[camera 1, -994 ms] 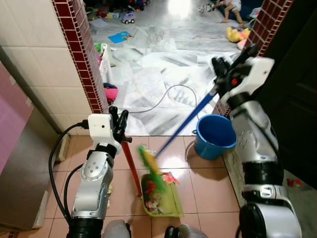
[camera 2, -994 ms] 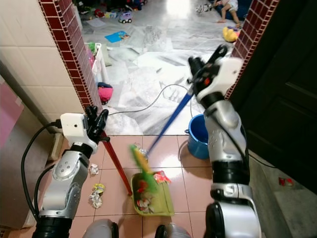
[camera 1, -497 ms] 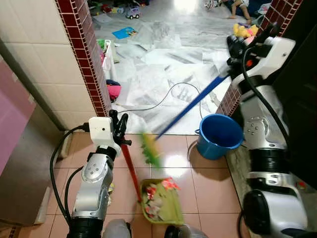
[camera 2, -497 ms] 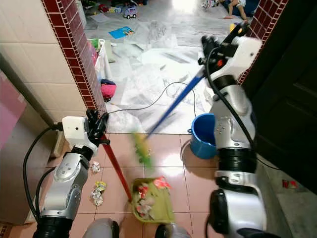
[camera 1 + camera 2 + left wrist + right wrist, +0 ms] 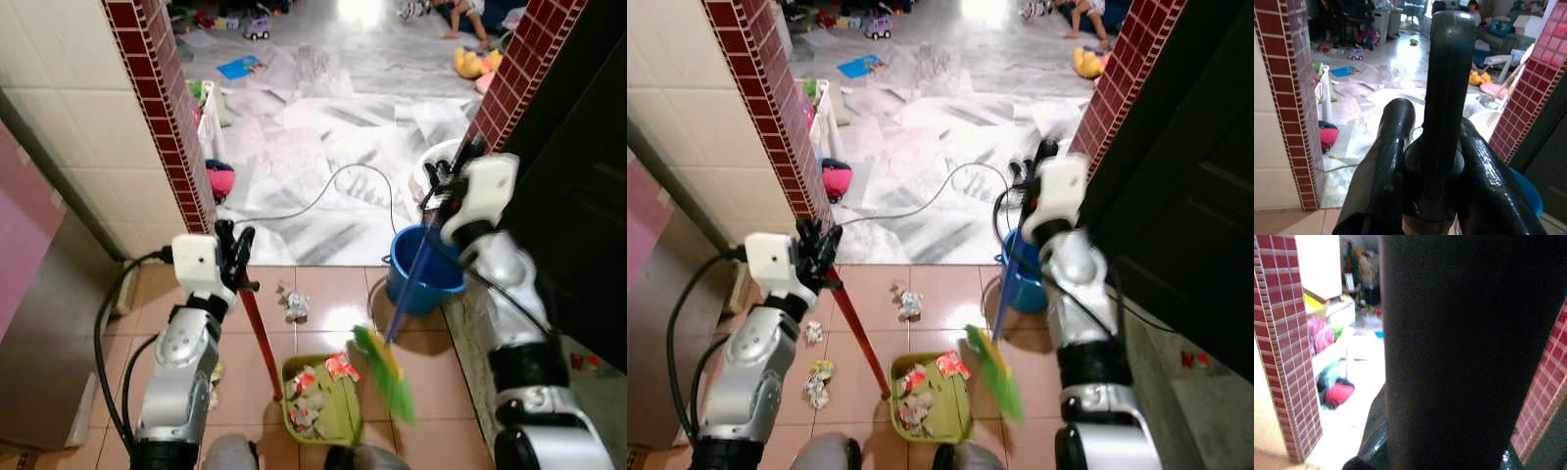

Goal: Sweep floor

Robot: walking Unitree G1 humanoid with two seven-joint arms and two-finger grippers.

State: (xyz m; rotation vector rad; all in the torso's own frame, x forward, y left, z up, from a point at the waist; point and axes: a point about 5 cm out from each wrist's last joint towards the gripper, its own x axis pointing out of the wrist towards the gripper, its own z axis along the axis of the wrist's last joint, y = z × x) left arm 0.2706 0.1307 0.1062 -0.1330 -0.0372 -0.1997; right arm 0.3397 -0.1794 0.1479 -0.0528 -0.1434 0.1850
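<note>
Pink tiled floor (image 5: pixel 323 284), round blue plastic bucket (image 5: pixel 423 271) beside green bristle broom (image 5: pixel 384 371) grasped by right gripper (image 5: pixel 438 191), crumpled paper (image 5: pixel 295 305) beyond green dustpan (image 5: pixel 323 401), its red handle (image 5: pixel 260 338) clenched by left gripper (image 5: pixel 234 249).

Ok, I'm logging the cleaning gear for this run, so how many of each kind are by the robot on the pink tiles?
Broom, in the right gripper: 1
Dustpan, handle in the left gripper: 1
Bucket, blue: 1
Total: 3
</note>
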